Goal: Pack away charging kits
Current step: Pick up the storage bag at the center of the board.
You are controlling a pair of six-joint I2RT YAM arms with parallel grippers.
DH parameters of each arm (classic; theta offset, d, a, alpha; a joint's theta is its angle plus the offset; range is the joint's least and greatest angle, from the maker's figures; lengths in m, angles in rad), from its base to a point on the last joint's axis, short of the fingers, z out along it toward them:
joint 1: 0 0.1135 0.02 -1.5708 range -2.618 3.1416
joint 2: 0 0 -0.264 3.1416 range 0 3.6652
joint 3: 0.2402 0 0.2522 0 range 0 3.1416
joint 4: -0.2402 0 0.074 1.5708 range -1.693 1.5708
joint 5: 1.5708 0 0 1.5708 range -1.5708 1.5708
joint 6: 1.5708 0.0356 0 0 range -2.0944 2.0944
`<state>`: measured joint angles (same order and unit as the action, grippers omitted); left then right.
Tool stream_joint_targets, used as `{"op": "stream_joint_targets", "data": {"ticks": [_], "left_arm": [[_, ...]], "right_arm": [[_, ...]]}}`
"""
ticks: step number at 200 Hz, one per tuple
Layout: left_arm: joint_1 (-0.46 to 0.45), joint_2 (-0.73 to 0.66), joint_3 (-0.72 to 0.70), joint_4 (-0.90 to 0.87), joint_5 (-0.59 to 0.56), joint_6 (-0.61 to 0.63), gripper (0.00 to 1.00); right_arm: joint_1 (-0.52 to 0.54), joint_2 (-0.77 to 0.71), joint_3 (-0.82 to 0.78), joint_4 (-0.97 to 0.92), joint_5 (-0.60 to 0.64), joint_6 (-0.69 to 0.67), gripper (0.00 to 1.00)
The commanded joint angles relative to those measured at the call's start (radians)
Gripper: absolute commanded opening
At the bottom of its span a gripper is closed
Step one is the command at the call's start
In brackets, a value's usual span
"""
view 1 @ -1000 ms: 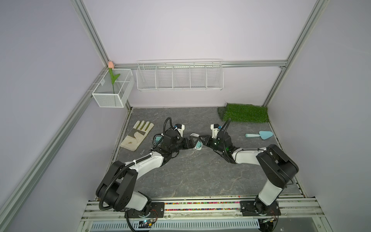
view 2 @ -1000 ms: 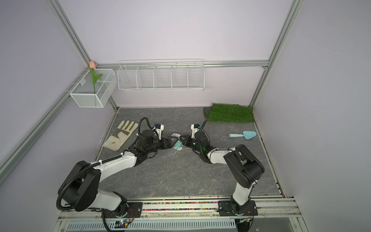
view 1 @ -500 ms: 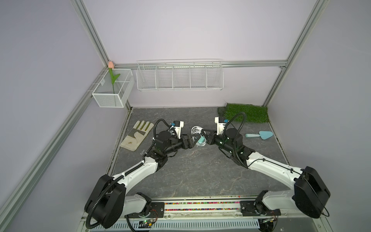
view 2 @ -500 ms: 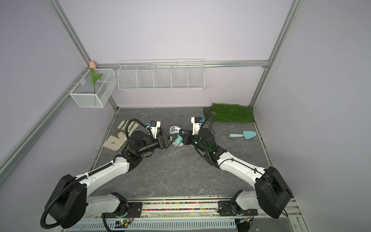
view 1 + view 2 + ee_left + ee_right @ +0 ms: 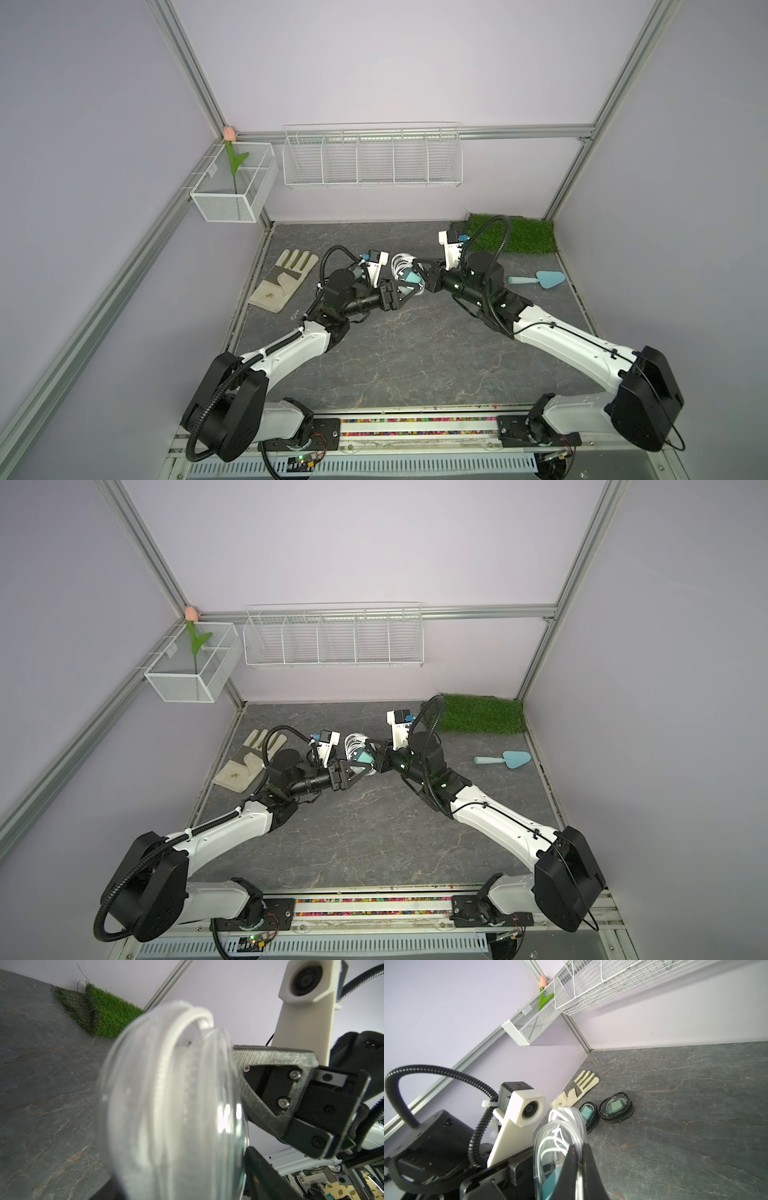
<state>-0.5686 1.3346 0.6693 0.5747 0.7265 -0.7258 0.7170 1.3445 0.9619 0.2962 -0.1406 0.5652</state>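
With our right gripper [image 5: 578, 1148] pinched shut on the rim of the white case [image 5: 402, 266], aloft mid-frame in a top view, we judge our left gripper [image 5: 409, 289], jaws spread apart right at the case, should close gently and squarely.

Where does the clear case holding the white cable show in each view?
Top view: clear case just behind the centre of the grey stone table.
Top view: clear case, same spot.
Left wrist: clear case close up, blurred, filling mid-picture.
Right wrist: clear case near the lens, pinched by the right tool.
Shared landmark: the grey stone table, in all four views.
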Motion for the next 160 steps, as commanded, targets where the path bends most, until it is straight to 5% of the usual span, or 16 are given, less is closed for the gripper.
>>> {"op": "stream_joint_targets", "data": {"ticks": [1,38,79,118,141,160], "left_arm": [[-0.002,-0.006,0.037,0.029,0.047,0.002,0.74],[-0.002,-0.054,0.051,-0.085,0.016,0.072,0.76],[-0.002,-0.034,0.057,-0.053,0.047,0.055,0.61],[-0.002,-0.053,0.055,-0.057,0.035,0.058,0.60],[-0.002,-0.068,0.049,-0.062,0.017,0.060,0.76],[-0.002,-0.090,0.040,-0.062,-0.004,0.062,0.68]], "right_arm": [[0.005,0.000,0.046,-0.059,-0.067,-0.088,0.06],[0.001,-0.005,0.079,-0.149,-0.066,-0.179,0.06],[-0.001,0.007,0.093,-0.144,-0.098,-0.185,0.07],[-0.004,0.027,0.087,-0.127,-0.088,-0.183,0.07],[-0.011,0.017,0.067,-0.110,-0.073,-0.166,0.07],[-0.019,0.006,0.043,-0.080,-0.065,-0.150,0.06]]}}
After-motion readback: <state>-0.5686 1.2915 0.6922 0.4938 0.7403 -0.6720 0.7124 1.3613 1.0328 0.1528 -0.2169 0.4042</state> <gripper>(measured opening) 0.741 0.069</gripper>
